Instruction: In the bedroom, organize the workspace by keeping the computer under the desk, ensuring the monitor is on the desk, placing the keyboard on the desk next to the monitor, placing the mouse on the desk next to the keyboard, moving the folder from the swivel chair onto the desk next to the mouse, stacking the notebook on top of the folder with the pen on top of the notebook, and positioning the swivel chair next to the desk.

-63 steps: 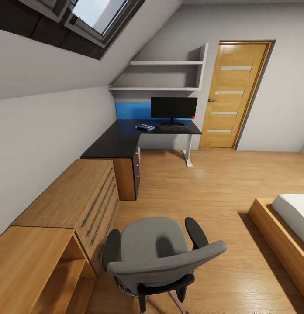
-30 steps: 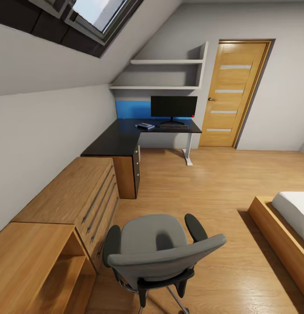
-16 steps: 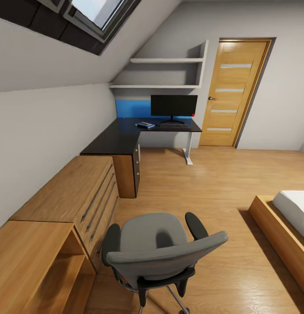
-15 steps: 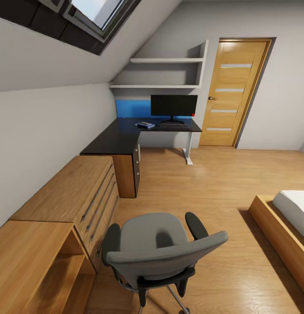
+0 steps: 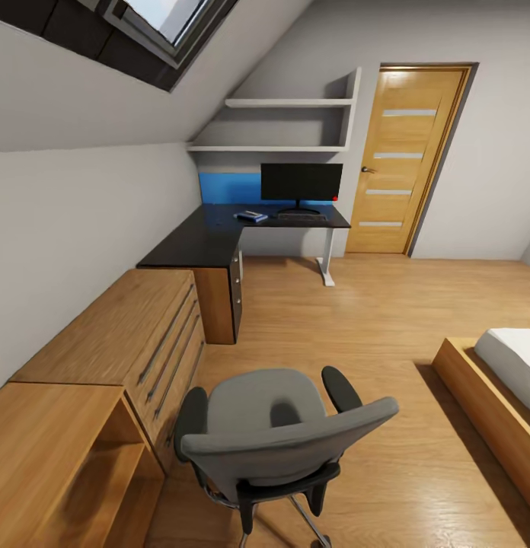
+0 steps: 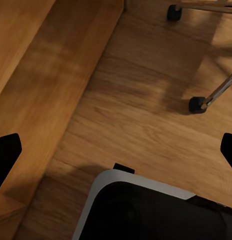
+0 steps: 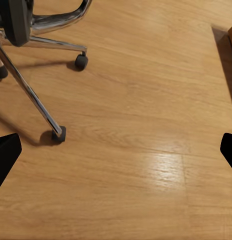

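Note:
The swivel chair (image 5: 272, 434) stands close in front of me, its grey back toward me and its seat bare. Across the room is the black L-shaped desk (image 5: 208, 237). On it stands the monitor (image 5: 301, 183) with the keyboard (image 5: 301, 217) in front of its foot. Left of the keyboard lies the blue folder (image 5: 252, 218) with something small and darker on top; notebook, pen and mouse are too small to make out. The computer is out of view. My left gripper (image 6: 116, 152) and right gripper (image 7: 116, 152) hang open over the plank floor, both empty.
Light wooden low cabinets (image 5: 113, 335) line the wall on my left. A bed (image 5: 501, 388) stands at the right, a wooden door (image 5: 398, 156) beyond the desk. A chair castor (image 6: 197, 104) lies near the left gripper and another castor (image 7: 58, 134) near the right one.
The whole picture has drifted slightly up and left, so the camera has moved. The chair and the things on the desk keep their places.

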Available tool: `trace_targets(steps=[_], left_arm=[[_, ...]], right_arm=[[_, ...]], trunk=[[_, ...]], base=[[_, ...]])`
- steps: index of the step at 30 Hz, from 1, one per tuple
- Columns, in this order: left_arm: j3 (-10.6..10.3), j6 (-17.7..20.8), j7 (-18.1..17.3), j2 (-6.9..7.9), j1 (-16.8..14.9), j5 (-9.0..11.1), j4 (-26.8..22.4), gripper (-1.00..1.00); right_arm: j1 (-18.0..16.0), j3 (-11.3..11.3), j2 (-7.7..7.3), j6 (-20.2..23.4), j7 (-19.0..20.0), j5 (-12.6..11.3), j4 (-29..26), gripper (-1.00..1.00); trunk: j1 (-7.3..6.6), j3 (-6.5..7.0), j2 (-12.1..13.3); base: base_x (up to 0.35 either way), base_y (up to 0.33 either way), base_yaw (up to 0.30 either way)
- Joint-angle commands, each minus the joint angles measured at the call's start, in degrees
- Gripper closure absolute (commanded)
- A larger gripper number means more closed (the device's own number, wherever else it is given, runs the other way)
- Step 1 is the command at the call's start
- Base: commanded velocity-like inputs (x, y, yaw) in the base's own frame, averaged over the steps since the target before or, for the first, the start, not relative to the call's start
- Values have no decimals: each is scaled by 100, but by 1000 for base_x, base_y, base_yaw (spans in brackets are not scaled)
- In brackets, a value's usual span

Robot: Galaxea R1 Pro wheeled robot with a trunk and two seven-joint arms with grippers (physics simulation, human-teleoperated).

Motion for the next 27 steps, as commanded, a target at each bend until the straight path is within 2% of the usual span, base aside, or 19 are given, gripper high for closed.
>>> trace_targets(steps=[1, 4, 7, 8, 9, 10, 14, 18, 27], left_arm=[[53, -2, -23, -1, 5, -43, -13, -100], [53, 247, -30, 8, 4, -41, -30, -100], [57, 793, -48, 9, 4, -41, -188, -100], [59, 1162, -55, 7, 4, -42, -392, -100], [57, 1354, -57, 6, 4, -44, -516, -100], [56, 1756, -61, 0, 4, -46, -776, -100], [54, 2398, -64, -14, 4, -48, -1239, -100], [51, 2707, -66, -52, 4, -49, -1655, -100], [38, 2799, -60, -317, 4, -56, -2370, -100]], right_arm=[[-3, 50, 1, -11, -23, -38, 3, -100], [-3, 50, 1, -5, -23, -38, -2, -100], [-3, 50, 1, -4, -23, -38, -3, -100], [-3, 50, 1, -6, -23, -38, -18, -100], [-3, 50, -1, -7, -23, -38, -40, -100], [-3, 50, -10, -9, -23, -38, -110, -100], [-3, 50, -51, -7, -23, -38, -298, -100], [-3, 50, -87, -8, -23, -36, -498, -100], [-33, 37, -114, 24, -23, -34, -913, -100]], trunk=[[23, -23, -44], [89, -77, -165], [155, -131, -285], [177, -149, -325], [199, -167, -365], [221, -184, -405], [308, -256, -566], [396, -328, -726], [594, -490, -1087]], base=[[0, 0, -12], [0, 0, -3], [0, 0, -1], [0, 0, 0], [0, 0, 0], [0, 0, 0], [0, 0, 0], [0, 0, 0], [0, 0, 0]])
